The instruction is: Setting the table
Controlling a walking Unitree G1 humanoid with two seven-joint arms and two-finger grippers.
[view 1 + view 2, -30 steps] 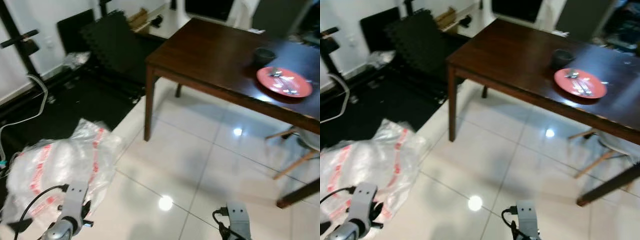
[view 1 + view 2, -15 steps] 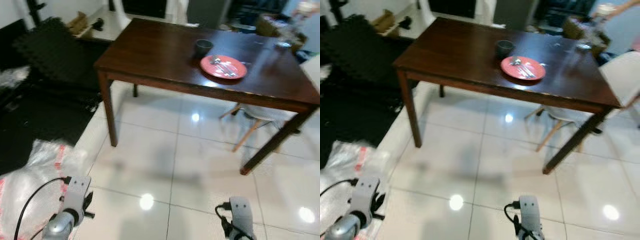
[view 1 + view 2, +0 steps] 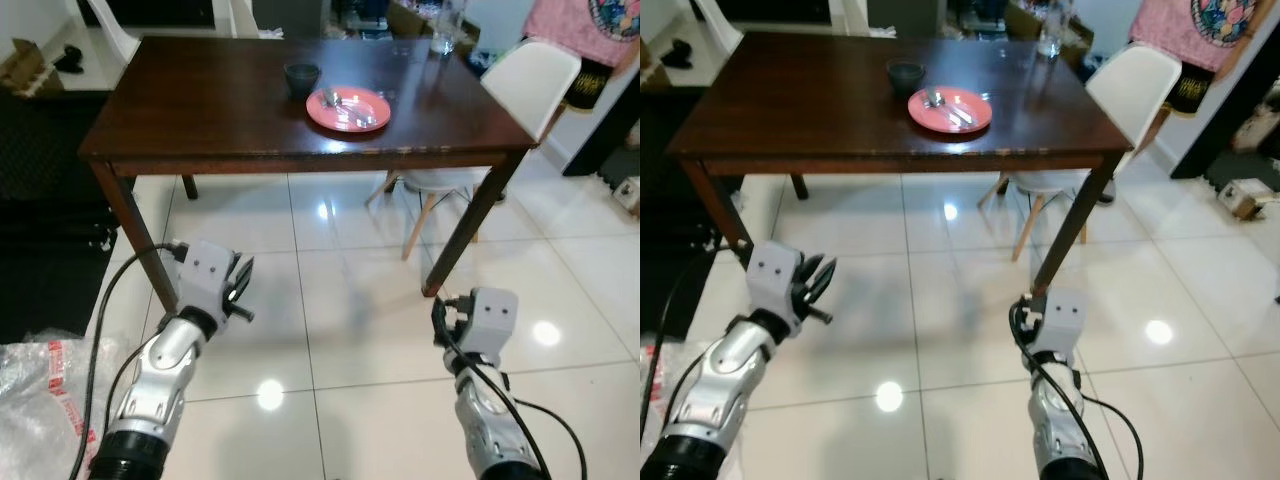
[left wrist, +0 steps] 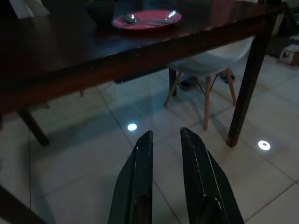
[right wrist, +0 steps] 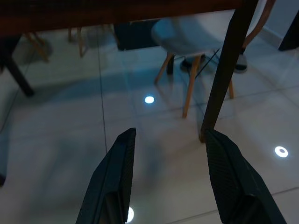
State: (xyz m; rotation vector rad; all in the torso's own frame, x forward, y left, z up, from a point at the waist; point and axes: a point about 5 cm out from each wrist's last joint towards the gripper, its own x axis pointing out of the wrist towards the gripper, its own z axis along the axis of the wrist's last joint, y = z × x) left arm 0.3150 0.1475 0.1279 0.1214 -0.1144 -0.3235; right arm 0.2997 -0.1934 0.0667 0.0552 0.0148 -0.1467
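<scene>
A dark wooden table (image 3: 200, 110) stands ahead of me. On its near middle lies a red plate (image 3: 348, 108) with a spoon and a fork on it, and a dark cup (image 3: 301, 77) stands just left of the plate. The plate (image 4: 146, 19) also shows in the left wrist view. My left gripper (image 3: 241, 278) is raised low before the table's front left leg, with a narrow gap between its fingers (image 4: 142, 177) and nothing in them. My right gripper (image 5: 170, 132) hangs over the floor near the table's front right leg, open wide and empty.
A white chair (image 3: 520, 85) with wooden legs is tucked at the table's right side. A clear glass (image 3: 445, 30) stands at the table's far right. A crumpled plastic bag (image 3: 40, 390) lies on the floor at my left. Glossy white tiles (image 3: 340, 300) lie between me and the table.
The camera has swung round, so the table now stands straight ahead. Both arms have come up higher into view.
</scene>
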